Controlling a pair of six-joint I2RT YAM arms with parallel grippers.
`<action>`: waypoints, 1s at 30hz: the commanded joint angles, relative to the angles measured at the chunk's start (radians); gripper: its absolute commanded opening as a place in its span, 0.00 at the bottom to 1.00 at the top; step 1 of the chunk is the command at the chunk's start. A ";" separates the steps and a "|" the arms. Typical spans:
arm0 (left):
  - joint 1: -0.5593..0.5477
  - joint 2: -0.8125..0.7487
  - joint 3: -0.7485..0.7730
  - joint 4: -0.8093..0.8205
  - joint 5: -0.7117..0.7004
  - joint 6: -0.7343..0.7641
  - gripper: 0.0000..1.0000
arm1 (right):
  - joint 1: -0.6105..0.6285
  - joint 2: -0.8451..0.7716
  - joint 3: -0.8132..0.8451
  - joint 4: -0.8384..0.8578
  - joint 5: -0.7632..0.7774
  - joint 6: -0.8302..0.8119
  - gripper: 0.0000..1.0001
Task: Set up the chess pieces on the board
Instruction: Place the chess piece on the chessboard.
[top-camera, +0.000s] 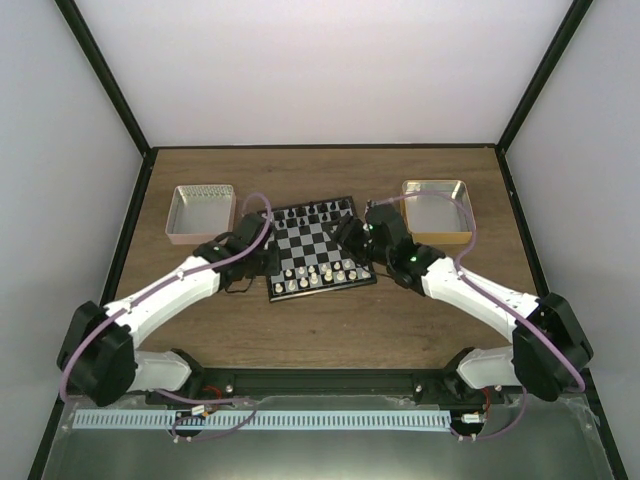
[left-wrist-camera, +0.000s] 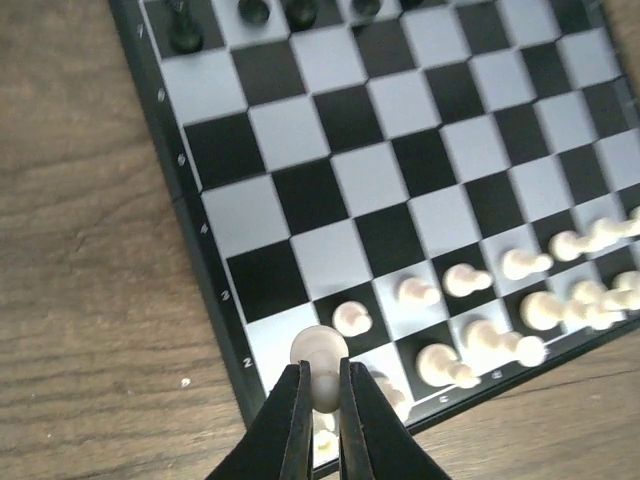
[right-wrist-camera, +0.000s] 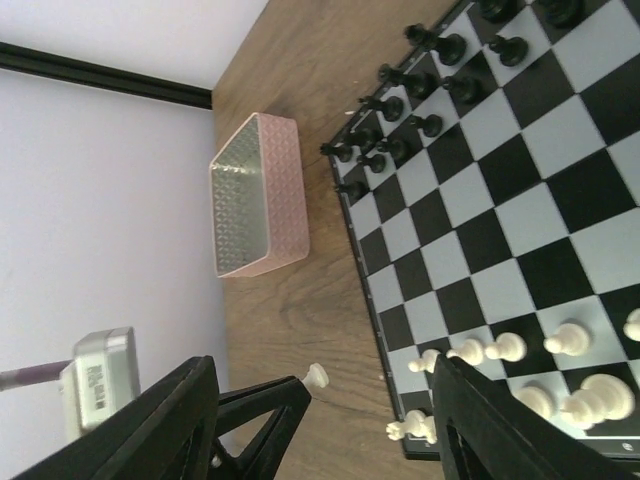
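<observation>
The tabletop (top-camera: 320, 330) carries the board (top-camera: 318, 243) at its middle, within reach of both arms. A pink tray (top-camera: 204, 187) sits near the far left corner and a gold tray (top-camera: 436, 183) near the far right corner, each well apart from the board; both are probably stores for loose pieces. The black pieces (right-wrist-camera: 400, 120) stand along the board's far edge. The white pieces (left-wrist-camera: 480, 330) crowd the two rows along its near edge, so the white side looks mostly set.

One white pawn (left-wrist-camera: 320, 350) is held over the leftmost square of the second row, by the near left corner, likely the gap it is meant to fill. I cannot tell whether its foot touches the square.

The left arm (top-camera: 170, 295) stretches forward and inward to the board's left edge. The left gripper (left-wrist-camera: 320, 370) points down, its fingers pressed in on the pawn's head. The right arm (top-camera: 480, 295) mirrors it at the right edge. The right gripper (right-wrist-camera: 325, 400) has its fingers spread wide with nothing between them, seemingly free for another piece.
</observation>
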 joint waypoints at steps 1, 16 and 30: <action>0.007 0.072 0.005 -0.058 -0.018 -0.014 0.04 | -0.007 -0.026 -0.015 -0.046 0.046 -0.026 0.60; 0.027 0.230 0.034 -0.038 0.112 0.025 0.04 | -0.012 -0.027 -0.039 -0.035 0.028 -0.036 0.61; 0.036 0.270 0.036 -0.040 0.096 0.039 0.06 | -0.012 -0.015 -0.040 -0.023 0.007 -0.033 0.61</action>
